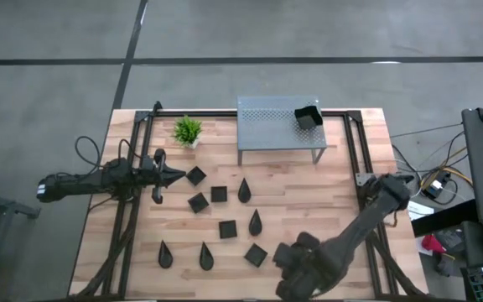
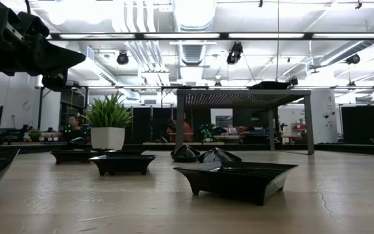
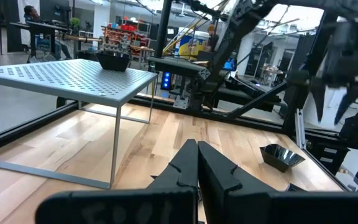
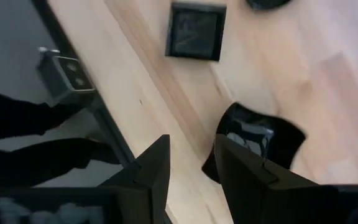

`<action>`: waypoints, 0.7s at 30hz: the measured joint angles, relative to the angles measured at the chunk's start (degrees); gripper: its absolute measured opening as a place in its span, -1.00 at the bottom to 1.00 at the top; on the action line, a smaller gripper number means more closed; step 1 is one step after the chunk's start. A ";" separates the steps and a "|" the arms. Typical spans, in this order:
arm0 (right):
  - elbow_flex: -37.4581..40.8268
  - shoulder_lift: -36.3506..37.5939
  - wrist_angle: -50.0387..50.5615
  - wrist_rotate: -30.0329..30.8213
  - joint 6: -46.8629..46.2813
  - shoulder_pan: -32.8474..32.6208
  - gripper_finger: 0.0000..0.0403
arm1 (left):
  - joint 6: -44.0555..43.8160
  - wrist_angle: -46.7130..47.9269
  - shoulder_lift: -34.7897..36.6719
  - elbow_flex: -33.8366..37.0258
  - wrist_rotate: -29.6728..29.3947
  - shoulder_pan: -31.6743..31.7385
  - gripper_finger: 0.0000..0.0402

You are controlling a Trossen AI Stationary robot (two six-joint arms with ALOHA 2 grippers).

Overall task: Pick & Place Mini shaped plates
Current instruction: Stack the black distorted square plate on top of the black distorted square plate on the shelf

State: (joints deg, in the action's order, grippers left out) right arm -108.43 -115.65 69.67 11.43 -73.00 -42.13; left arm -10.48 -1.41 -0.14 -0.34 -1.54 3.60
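Mini shaped plates (image 1: 218, 195) are seen scattered over the middle of the wooden table (image 1: 342, 189), squares and teardrops lying apart from one another; one deeper square dish (image 1: 307, 117) is already seated on the grey perforated shelf (image 1: 267, 124) at the far side, near the small potted plant (image 1: 187, 130)

Right gripper (image 4: 191, 163) is held over the near edge of the table with its fingers spread; a glossy black plate (image 4: 257, 140) is seen just beyond the fingertips, with nothing held between them. A square plate (image 4: 195, 32) lies farther off

Left gripper (image 3: 197, 163) is parked above the left side of the table, fingers pressed together on nothing

Handling is judged as follows: the plates appear rigid, light and glossy, so slip under the pads is likely; a drop could chip them. Hold is best taken across a raised rim or corner, one finger inside and one outside, since the flat centre offers no purchase
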 joint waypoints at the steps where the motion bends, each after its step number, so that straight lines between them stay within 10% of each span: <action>1: -0.11 -1.08 -0.10 -0.38 -1.05 -0.31 -0.38 | 0.00 0.00 -0.01 0.00 0.01 0.00 -0.97; 21: 0.01 -11.92 1.59 -3.19 -8.26 -2.01 -0.29 | -0.01 0.02 0.00 0.00 0.00 0.02 -0.97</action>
State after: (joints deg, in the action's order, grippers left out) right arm -108.42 -127.57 71.26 8.24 -81.26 -44.14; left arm -10.49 -1.39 -0.14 -0.34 -1.54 3.62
